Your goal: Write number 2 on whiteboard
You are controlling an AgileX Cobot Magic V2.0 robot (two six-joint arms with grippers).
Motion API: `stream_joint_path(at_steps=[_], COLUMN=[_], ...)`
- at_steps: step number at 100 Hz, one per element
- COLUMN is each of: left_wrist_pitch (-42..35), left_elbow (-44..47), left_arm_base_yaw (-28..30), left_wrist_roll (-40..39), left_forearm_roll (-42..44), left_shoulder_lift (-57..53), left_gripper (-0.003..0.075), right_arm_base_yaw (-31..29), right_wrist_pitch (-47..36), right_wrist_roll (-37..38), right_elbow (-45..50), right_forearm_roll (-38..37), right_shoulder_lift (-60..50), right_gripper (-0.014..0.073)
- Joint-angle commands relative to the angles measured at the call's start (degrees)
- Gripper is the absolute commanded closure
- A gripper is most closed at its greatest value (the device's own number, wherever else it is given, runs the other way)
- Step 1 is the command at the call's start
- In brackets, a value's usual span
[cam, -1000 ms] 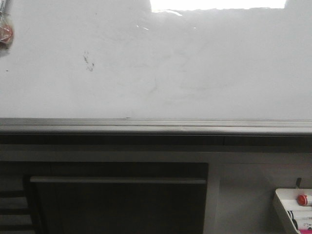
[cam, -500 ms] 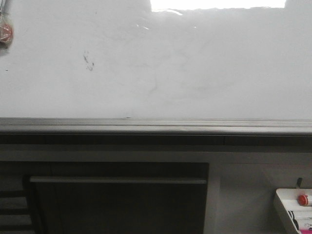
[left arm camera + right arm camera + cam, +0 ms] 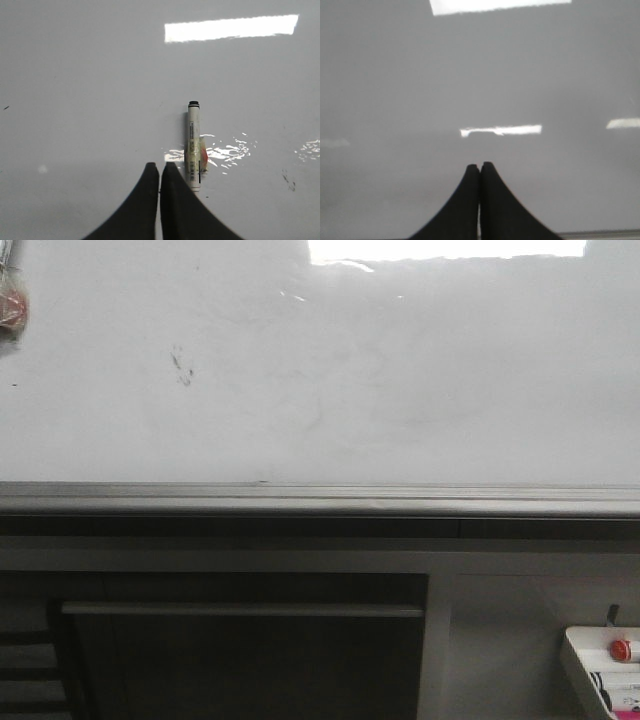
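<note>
The gripper (image 3: 480,167) is seen low in the frame at centre, its two dark fingers (image 3: 465,200) pressed together with nothing between them. Behind it, the whiteboard (image 3: 395,90) fills the picture as a blurred grey surface. Bright reflections are shown at the top, centre and right edge.

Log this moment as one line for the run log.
whiteboard: no digit, only smudge | marker: fixed to board, not gripped | left gripper: shut, empty | right gripper: shut, empty
</note>
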Motion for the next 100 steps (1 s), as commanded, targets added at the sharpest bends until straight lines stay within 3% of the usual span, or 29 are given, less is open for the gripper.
stream_joint_path(at_steps=[1, 15, 67, 76, 88, 100], left_wrist_pitch=[0.1, 0.5, 0.7, 0.9, 1.1, 1.1], left_elbow=[-5.3, -6.7, -6.6, -6.6, -6.6, -6.6], left_arm_base_yaw=[0.0, 0.0, 0.0, 0.0, 0.0, -0.6], left_wrist_roll=[-0.4, -0.4, -0.4, -0.4, -0.4, -0.4], left_forearm_roll=[0.5, 0.2, -1.0, -0.9, -0.5, -0.5], left_shoulder_lift=[4.6, 8.1, 9.9, 10.2, 11.0, 12.1], left_gripper=[0.0738, 0.0738, 0.0738, 0.072, 0.0552, 0.0279], right_arm_base_yaw=[-0.3, -0.3, -0.3, -0.3, -0.3, -0.3], right_wrist_pitch=[1.6, 7.2, 8.1, 8.1, 8.1, 7.9], right_wrist_roll=[-2.1, -2.1, -2.1, -2.1, -2.1, -2.1], right_elbow=[-5.1, -7.5, -7.5, -7.5, -7.5, -7.5], right_forearm_roll=[-0.1, -0.1, 0.0, 0.0, 0.0, 0.5], right_shoulder_lift=[5.2, 10.4, 14.0, 14.0, 14.0, 14.0], right_gripper=[0.0666, 0.0666, 0.0664, 0.0623, 0.0459, 0.0298])
